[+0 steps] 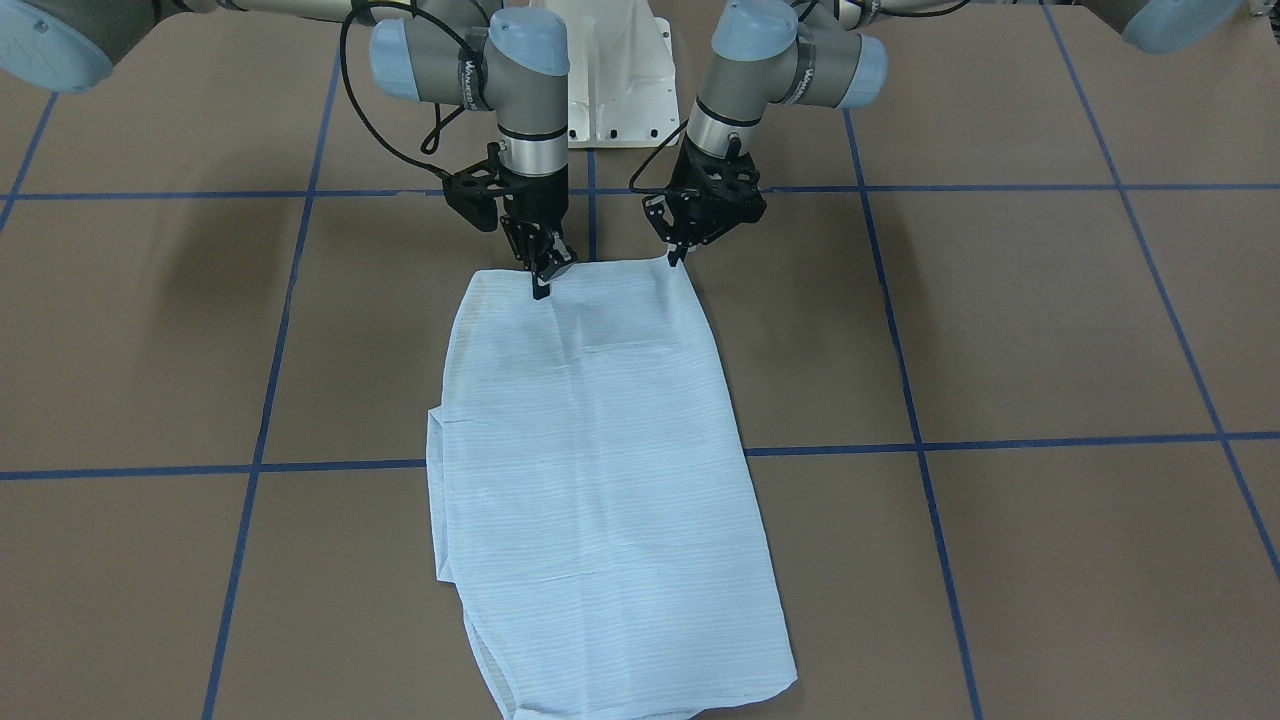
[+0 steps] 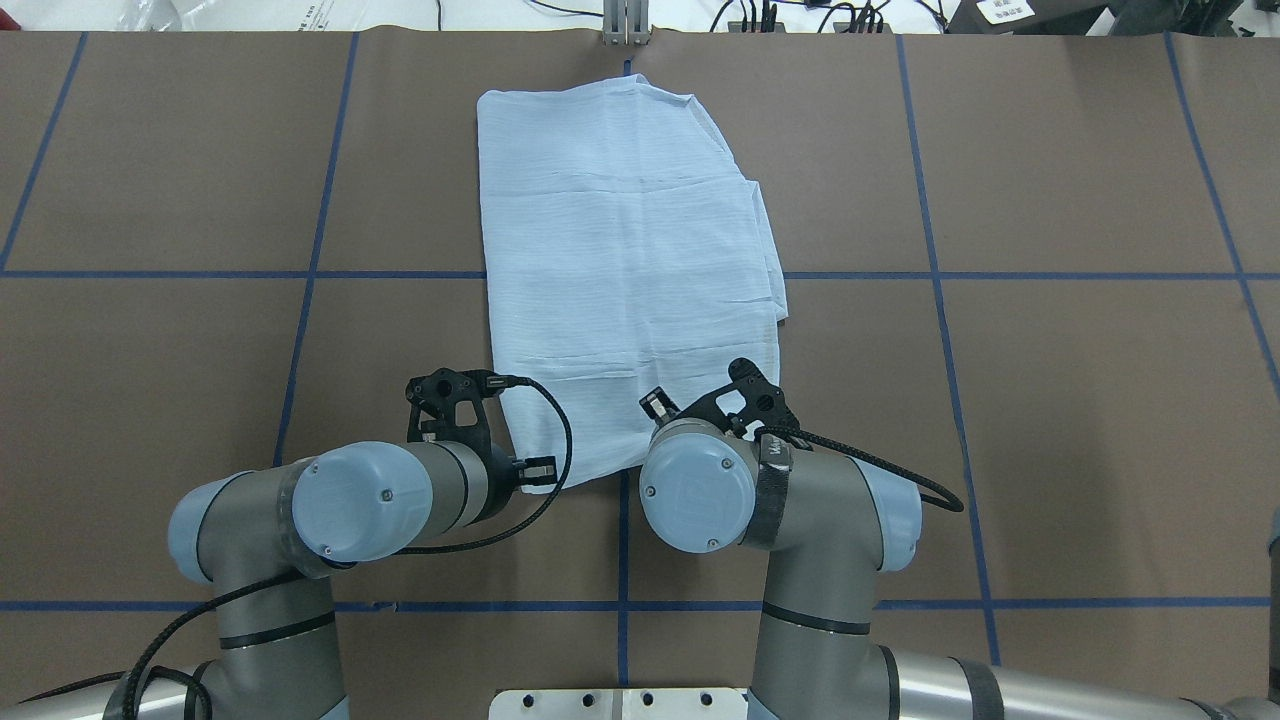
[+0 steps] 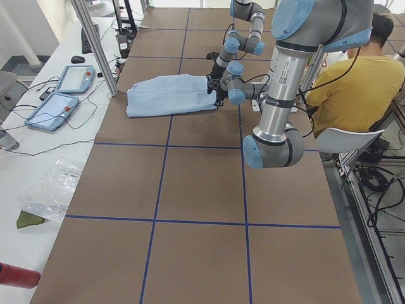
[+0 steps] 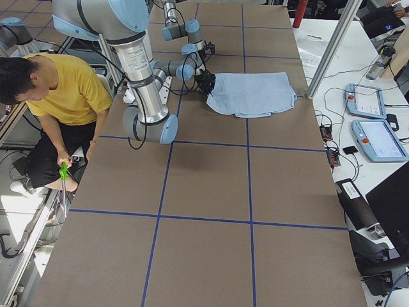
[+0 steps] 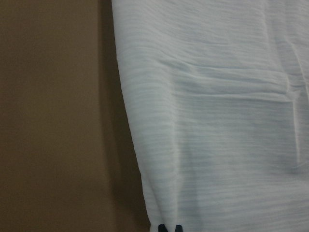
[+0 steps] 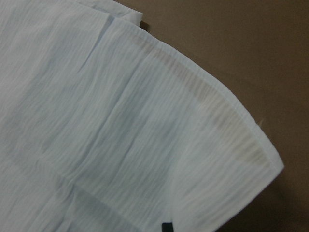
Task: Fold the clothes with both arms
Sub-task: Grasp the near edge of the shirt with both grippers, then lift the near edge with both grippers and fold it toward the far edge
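The pale-blue striped shirt [image 1: 590,450] [image 2: 620,250] lies folded into a long flat rectangle on the brown table, stretching away from the robot. Both grippers are at its robot-side edge. My left gripper [image 1: 678,258] is at that edge's corner, its fingers close together and pinching the cloth; the left wrist view shows its fingertips [image 5: 166,228] on the shirt [image 5: 217,121]. My right gripper [image 1: 545,280] grips the other end of the same edge; the right wrist view shows the rounded hem corner [image 6: 231,130] slightly raised. Collar and buttons are hidden.
The white pedestal base [image 1: 615,90] stands behind the grippers. Blue tape lines [image 1: 600,455] grid the table. An operator in yellow [image 4: 57,89] sits beside the robot. Tablets [image 3: 60,95] and a metal post [image 3: 95,44] stand at the far table side.
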